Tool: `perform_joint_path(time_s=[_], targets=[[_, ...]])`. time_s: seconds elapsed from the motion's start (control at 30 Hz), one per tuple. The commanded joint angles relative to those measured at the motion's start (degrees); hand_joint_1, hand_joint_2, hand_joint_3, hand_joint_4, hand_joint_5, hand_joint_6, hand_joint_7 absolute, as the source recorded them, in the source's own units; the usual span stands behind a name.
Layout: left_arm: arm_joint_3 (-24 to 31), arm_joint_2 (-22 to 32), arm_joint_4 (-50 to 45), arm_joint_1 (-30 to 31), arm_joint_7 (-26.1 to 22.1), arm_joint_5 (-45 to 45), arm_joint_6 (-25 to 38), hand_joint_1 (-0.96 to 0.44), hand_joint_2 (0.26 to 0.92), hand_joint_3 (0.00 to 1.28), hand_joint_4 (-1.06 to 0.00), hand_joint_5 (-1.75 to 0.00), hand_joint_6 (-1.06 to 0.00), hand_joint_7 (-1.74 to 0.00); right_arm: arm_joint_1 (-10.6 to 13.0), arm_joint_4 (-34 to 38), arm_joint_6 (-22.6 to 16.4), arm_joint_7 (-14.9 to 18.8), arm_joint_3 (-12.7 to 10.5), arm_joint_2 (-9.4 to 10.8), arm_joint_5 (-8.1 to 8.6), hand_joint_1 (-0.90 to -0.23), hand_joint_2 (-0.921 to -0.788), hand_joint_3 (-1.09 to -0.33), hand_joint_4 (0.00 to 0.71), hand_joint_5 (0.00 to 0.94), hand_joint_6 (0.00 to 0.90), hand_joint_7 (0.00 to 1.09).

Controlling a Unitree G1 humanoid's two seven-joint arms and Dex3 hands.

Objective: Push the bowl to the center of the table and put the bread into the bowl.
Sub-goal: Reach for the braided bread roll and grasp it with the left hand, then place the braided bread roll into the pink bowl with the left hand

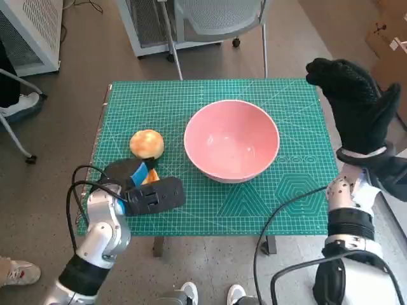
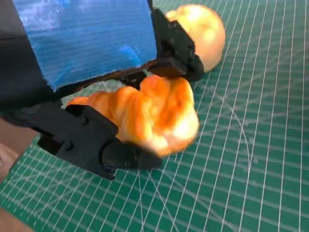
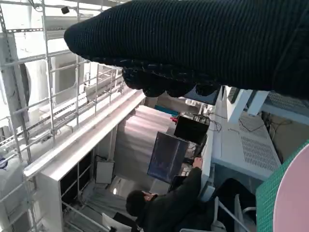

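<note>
item: round pink plastic bowl (image 1: pixel 232 140), sat near middle of green gridded cutting mat (image 1: pixel 299 210); we judged push done. item: orange-glazed bread piece (image 2: pixel 154 113), pinched in fingers of left hand (image 1: pixel 143 187) near mat's left edge, beside round pale bun (image 1: pixel 147 143); not yet in bowl. right hand (image 1: pixel 353 105) raised, fingers spread, empty, off right edge. we saw open mat between bread and bowl.

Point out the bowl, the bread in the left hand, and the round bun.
bowl (image 1: pixel 232 141): head view, inner bottom.
bread (image 2: pixel 154 113): left wrist view, middle of its top.
round bun (image 1: pixel 147 143): head view, top crust.
</note>
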Motion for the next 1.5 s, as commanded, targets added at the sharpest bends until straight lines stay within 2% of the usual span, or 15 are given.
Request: perform_joint_path(time_s=[0.03, 0.1, 0.13, 0.17, 0.23, 0.3, 0.4, 0.53, 0.67, 0.8, 1.03, 1.27, 1.5], targets=[[-0.85, 0.93, -1.71, 1.96, 0.73, 0.21, -0.25, 0.41, 0.539, 0.88, -0.57, -1.55, -0.54, -0.65, 1.33, 0.26, 0.73, 0.61, -0.02, -0.34, 0.02, -0.597, -0.921, -0.541, 0.289, 0.0, 0.385, 0.0], [-0.62, 1.26, -3.54, 2.42, 0.82, 0.26, -0.35, 0.4, 0.566, 0.85, -0.55, -1.56, -0.53, -0.7, 1.29, 0.4, 0.68, 0.61, -0.02, -0.35, -0.03, -0.599, -0.921, -0.541, 0.289, 0.0, 0.385, 0.0], [-0.49, 1.4, -4.39, 2.61, 0.84, 0.26, -0.38, 0.26, 0.616, 0.76, -0.53, -1.52, -0.52, -0.96, 1.25, 0.48, 0.64, 0.6, -0.01, -0.35, -0.06, -0.599, -0.921, -0.541, 0.289, 0.0, 0.385, 0.0], [-0.26, 1.59, -5.61, 2.88, 0.89, 0.24, -0.48, 0.17, 0.651, 0.7, -0.51, -1.49, -0.5, -1.13, 1.22, 0.53, 0.61, 0.59, 0.0, -0.34, -0.09, -0.6, -0.921, -0.541, 0.289, 0.0, 0.385, 0.0], [-0.08, 1.81, -6.73, 3.12, 0.95, 0.15, -0.57, 0.09, 0.691, 0.63, -0.51, -1.54, -0.52, -1.14, 1.16, 0.61, 0.6, 0.59, 0.0, -0.35, -0.12, -0.6, -0.921, -0.542, 0.289, 0.0, 0.385, 0.0], [0.55, 2.14, -8.63, 3.48, 0.97, -0.3, -1.01, 0.05, 0.711, 0.59, -0.52, -1.56, -0.53, -1.14, 1.05, 0.77, 0.63, 0.57, 0.0, -0.37, -0.15, -0.6, -0.921, -0.542, 0.288, 0.0, 0.385, 0.0], [1.87, 2.85, -12.48, 4.09, 0.99, -1.2, -2.04, 0.02, 0.698, 0.54, -0.58, -1.51, -0.62, -1.06, 0.79, 1.21, 0.76, 0.57, -0.02, -0.44, -0.2, -0.601, -0.921, -0.541, 0.288, 0.0, 0.384, 0.0], [3.52, 3.63, -16.99, 4.31, 0.62, -2.12, -3.34, 0.01, 0.703, 0.49, -0.63, -1.45, -0.67, -1.01, 0.58, 1.42, 0.86, 0.66, -0.01, -0.46, -0.17, -0.601, -0.921, -0.541, 0.288, 0.0, 0.384, 0.0], [4.9, 4.05, -20.99, 3.49, -0.11, -2.54, -4.04, 0.0, 0.721, 0.39, -0.7, -1.35, -0.76, -0.91, 0.32, 1.89, 0.82, 0.82, -0.06, -0.45, -0.12, -0.598, -0.921, -0.54, 0.289, 0.001, 0.385, 0.0], [6.34, 3.92, -24.51, 1.5, -0.58, -2.71, -4.43, 0.01, 0.713, 0.37, -0.74, -1.31, -0.81, -0.84, 0.07, 2.19, 0.82, 0.94, -0.15, -0.42, -0.04, -0.597, -0.921, -0.539, 0.289, 0.0, 0.382, 0.0], [7.89, 3.51, -26.91, -4.08, -0.05, -2.86, -5.89, 0.01, 0.699, 0.36, -0.79, -1.25, -0.83, -0.81, -0.41, 2.69, 0.51, 0.78, -0.05, -0.3, -0.28, -0.594, -0.921, -0.539, 0.289, 0.0, 0.381, 0.0], [8.09, 2.65, -26.1, -10.61, 1.63, -2.55, -7.74, 0.0, 0.786, 0.18, -0.86, -1.12, -0.8, -0.85, -0.57, 2.89, 0.47, 0.69, -0.04, -0.24, -0.33, -0.591, -0.921, -0.538, 0.29, 0.001, 0.383, 0.0], [6.82, 0.81, -21.88, -16.35, 4.8, -3.02, -10.58, 0.0, 0.8, 0.15, -0.87, -1.09, -0.8, -0.87, -0.45, 2.42, 0.55, 0.67, 0.04, -0.18, -0.28, -0.589, -0.921, -0.537, 0.292, 0.001, 0.384, 0.0]])
